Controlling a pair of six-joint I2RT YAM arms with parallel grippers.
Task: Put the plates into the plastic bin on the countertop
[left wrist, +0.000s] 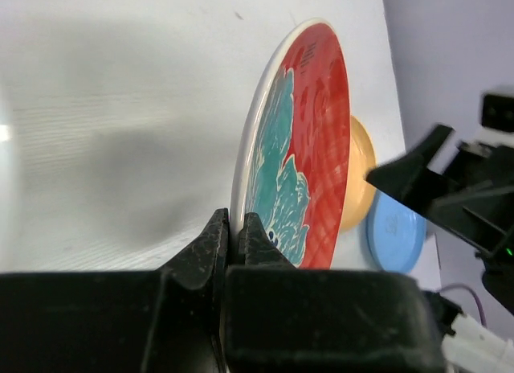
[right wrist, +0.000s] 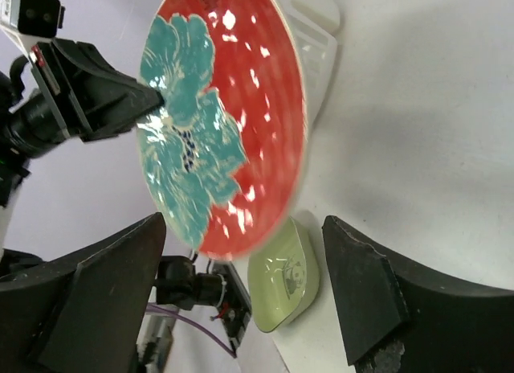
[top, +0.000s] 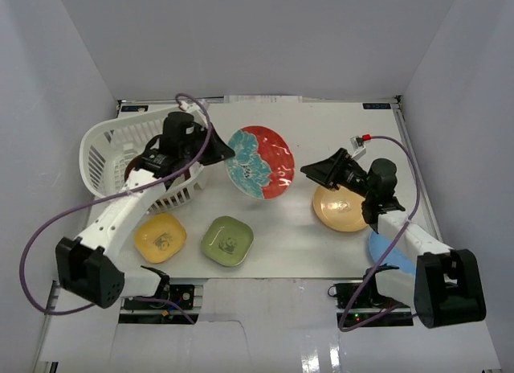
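Note:
My left gripper (top: 219, 152) is shut on the rim of the teal-and-red plate (top: 259, 162) and holds it tilted on edge above the countertop (top: 321, 124), just right of the white plastic bin (top: 112, 144). In the left wrist view the fingers (left wrist: 217, 240) pinch the plate's (left wrist: 305, 140) white edge. My right gripper (top: 319, 170) is open and empty, right of that plate; in its own view its gripper (right wrist: 245, 228) faces the plate (right wrist: 217, 124). On the countertop lie a yellow plate (top: 160, 237), a green plate (top: 227, 240), an orange-yellow plate (top: 341, 208) and a light blue plate (top: 389, 252).
Something dark red lies inside the bin (top: 131, 170), partly hidden by the left arm. Metal rails run along the countertop's edges (top: 401, 140). Grey walls enclose the back and both sides. The green plate (right wrist: 285, 280) shows below the held plate in the right wrist view.

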